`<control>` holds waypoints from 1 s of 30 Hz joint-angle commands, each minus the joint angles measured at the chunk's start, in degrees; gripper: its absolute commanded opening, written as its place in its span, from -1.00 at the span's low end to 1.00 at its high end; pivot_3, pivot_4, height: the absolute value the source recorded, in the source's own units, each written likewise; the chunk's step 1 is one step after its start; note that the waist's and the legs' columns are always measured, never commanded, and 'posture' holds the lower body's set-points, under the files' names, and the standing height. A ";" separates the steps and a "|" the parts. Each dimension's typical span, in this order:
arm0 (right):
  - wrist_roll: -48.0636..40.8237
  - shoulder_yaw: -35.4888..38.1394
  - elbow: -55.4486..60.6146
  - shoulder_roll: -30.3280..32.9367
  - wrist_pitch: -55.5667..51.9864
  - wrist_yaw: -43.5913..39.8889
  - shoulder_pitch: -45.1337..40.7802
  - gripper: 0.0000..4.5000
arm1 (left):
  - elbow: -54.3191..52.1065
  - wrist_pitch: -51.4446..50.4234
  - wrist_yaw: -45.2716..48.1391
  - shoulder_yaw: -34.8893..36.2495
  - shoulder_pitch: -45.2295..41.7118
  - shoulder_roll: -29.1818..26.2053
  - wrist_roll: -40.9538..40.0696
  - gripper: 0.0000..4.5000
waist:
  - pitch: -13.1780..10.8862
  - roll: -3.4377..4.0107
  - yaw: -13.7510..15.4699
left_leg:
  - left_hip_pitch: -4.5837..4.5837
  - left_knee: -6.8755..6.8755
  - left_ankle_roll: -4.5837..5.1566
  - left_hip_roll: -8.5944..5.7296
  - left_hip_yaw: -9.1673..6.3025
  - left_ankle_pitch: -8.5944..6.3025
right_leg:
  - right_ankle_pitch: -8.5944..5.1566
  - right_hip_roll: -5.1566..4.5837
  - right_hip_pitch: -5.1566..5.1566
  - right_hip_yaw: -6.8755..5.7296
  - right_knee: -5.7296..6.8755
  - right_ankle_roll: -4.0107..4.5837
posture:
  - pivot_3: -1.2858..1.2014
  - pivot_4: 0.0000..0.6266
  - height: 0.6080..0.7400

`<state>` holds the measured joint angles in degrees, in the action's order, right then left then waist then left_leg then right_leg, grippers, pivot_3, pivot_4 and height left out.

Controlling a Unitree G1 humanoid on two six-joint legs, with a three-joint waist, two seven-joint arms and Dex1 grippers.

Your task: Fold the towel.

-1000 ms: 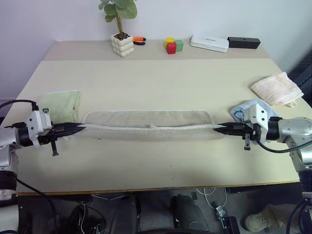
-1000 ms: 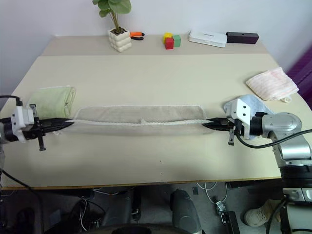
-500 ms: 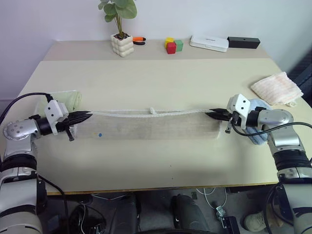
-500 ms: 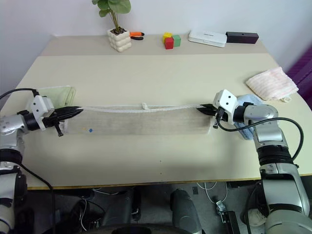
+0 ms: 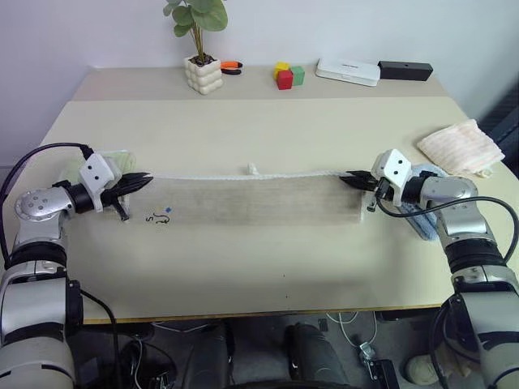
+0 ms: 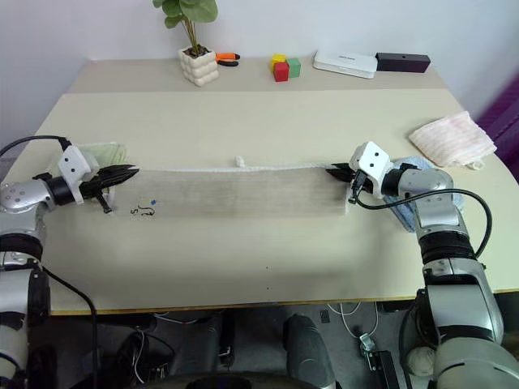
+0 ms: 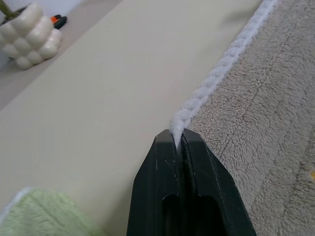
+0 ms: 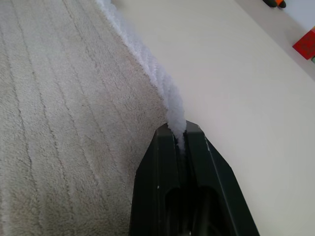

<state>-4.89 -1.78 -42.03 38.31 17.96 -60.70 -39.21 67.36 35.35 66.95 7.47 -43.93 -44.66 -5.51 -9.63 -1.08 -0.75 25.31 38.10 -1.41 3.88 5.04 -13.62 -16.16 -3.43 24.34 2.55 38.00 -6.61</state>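
The beige-tan towel (image 5: pixel 255 200) lies as a long folded band across the middle of the table, its white corded edge along the far side and a small dark mark (image 5: pixel 154 217) near its left end. My left gripper (image 5: pixel 143 179) is shut on the towel's far left corner; in the left wrist view the cord (image 7: pixel 216 69) runs straight into the closed fingers (image 7: pixel 189 152). My right gripper (image 5: pixel 349 177) is shut on the far right corner, and in the right wrist view the white cord (image 8: pixel 147 64) is pinched in it.
A light green towel (image 5: pixel 101 160) lies behind my left gripper. A pale pink towel (image 5: pixel 460 147) and a light blue cloth (image 5: pixel 428 219) lie at the right. At the table's back stand a potted plant (image 5: pixel 202 69), coloured blocks (image 5: pixel 287 76), a white box (image 5: pixel 348 71) and a black box (image 5: pixel 405 70).
Both grippers carried the towel's corded edge away from me, over the lying half. The towel now rests folded with the cord on the far side and its dark mark showing.
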 commanded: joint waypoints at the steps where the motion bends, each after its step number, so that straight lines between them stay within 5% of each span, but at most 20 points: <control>1: 1.65 -0.16 -1.21 -0.74 2.05 2.30 -1.60 -0.98 | 0.69 0.89 -2.30 -0.32 -0.99 0.31 1.25 -1.00 | 0.00 0.00 -0.01 | 0.00 0.00 0.00 0.00 0.00 0.00 | 0.00 0.00 0.00 0.00 0.00 0.00 | 0.03 -0.52 0.92; 16: 2.86 -0.48 -3.68 -1.79 1.45 2.36 -1.83 -0.87 | 2.28 -3.31 -5.82 -1.31 -1.01 1.98 3.45 -1.00 | 0.00 0.00 -0.01 | 0.00 0.00 -0.01 0.00 0.01 0.00 | 0.00 0.00 0.00 0.00 0.01 0.00 | 0.03 -0.52 0.92; 19: 2.06 0.02 -3.51 -1.82 -0.73 1.91 -2.15 -0.44 | 2.63 -7.25 -3.76 -0.61 -1.67 1.88 2.35 -0.58 | 0.00 0.00 -0.05 | 0.00 0.00 -0.01 0.00 0.01 0.00 | 0.00 0.00 0.00 0.00 0.01 0.00 | 0.03 -0.52 0.92; 25: 2.68 0.20 -2.66 -1.69 -0.63 3.59 -2.53 0.92 | 0.29 -4.43 -3.72 0.37 -2.48 1.49 1.57 0.74 | 0.00 0.00 0.01 | 0.00 0.00 -0.01 0.00 0.00 0.01 | 0.00 0.00 0.00 0.00 0.01 0.00 | 0.03 -0.52 0.92; 26: 2.96 0.14 -2.43 -1.58 -0.54 4.17 -2.52 1.00 | -0.08 -4.42 -4.14 0.80 -2.82 1.43 1.22 0.95 | 0.00 0.00 0.00 | 0.00 0.00 -0.01 0.00 0.00 0.00 | 0.00 0.00 0.00 0.00 0.01 0.00 | 0.03 -0.52 0.92; 30: 1.93 0.70 0.66 -1.93 -1.79 5.16 -1.87 1.00 | -2.22 -8.12 -1.07 2.98 -3.88 2.14 -2.46 0.98 | 0.00 0.00 -0.02 | 0.00 0.00 -0.01 0.00 0.00 0.01 | 0.00 0.00 0.00 0.00 0.01 0.00 | 0.03 -0.52 0.92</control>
<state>-1.43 -3.10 -44.35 36.45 15.99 -56.81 -40.20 67.30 28.32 64.82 8.50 -46.27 -42.23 -5.33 -9.64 -1.08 -0.77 25.32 38.09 -1.42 3.88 5.04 -13.62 -16.16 -3.43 24.34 2.55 38.01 -6.61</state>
